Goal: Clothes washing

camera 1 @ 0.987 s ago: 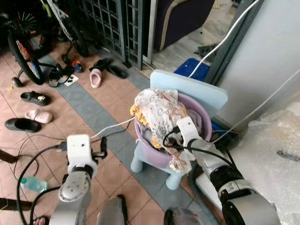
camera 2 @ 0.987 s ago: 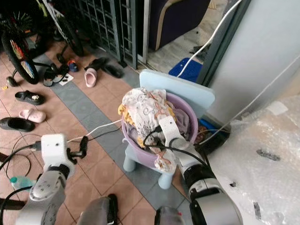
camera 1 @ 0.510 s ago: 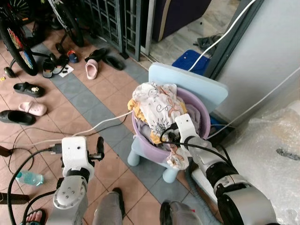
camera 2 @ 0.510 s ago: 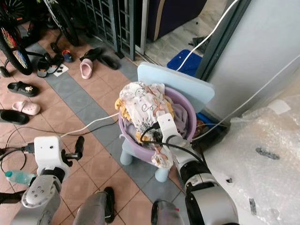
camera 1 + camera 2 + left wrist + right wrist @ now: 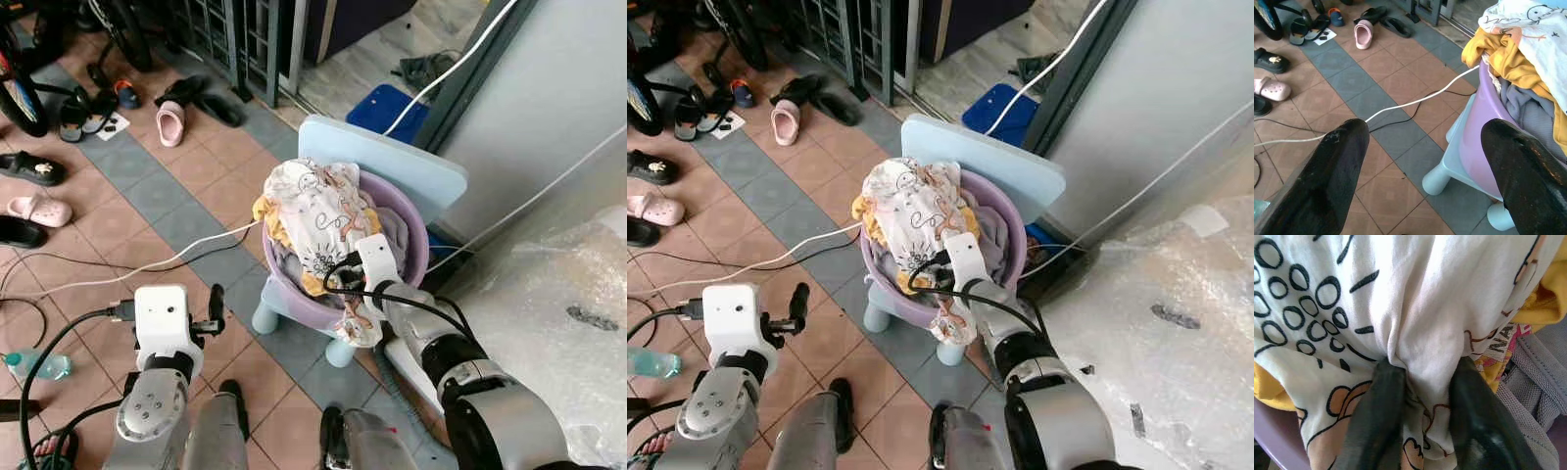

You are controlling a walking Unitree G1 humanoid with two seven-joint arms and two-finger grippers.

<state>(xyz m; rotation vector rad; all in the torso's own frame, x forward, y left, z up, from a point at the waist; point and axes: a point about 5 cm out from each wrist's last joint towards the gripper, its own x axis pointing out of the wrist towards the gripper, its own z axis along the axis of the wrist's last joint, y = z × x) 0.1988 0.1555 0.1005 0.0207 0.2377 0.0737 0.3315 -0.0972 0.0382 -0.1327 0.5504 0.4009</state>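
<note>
I have the right claw (image 5: pixel 1420 396) pinched on a fold of the white printed cloth (image 5: pixel 318 211), its two fingers (image 5: pixel 1376 421) squeezing the fabric between them at the near side of the heap. That cloth lies on top of the laundry in the purple basin (image 5: pixel 416 245), over a yellow garment (image 5: pixel 1513 61) and some grey ones (image 5: pixel 1533 112); part of it hangs down over the basin's front rim. The basin sits on a small pale blue chair (image 5: pixel 392 162) on the tiled floor (image 5: pixel 196 186), just beside the grey wall (image 5: pixel 549 108). My left claw (image 5: pixel 1425 161) is held high to the left of the chair, fingers spread wide and holding nothing, pointed toward the chair legs and the basin's side. A white cable (image 5: pixel 157 264) runs across the tiles to the chair. Sandals and a pink slipper (image 5: pixel 169 122) are scattered farther back by a metal gate (image 5: pixel 235 39). Bubble wrap (image 5: pixel 568 313) covers something at my right.
</note>
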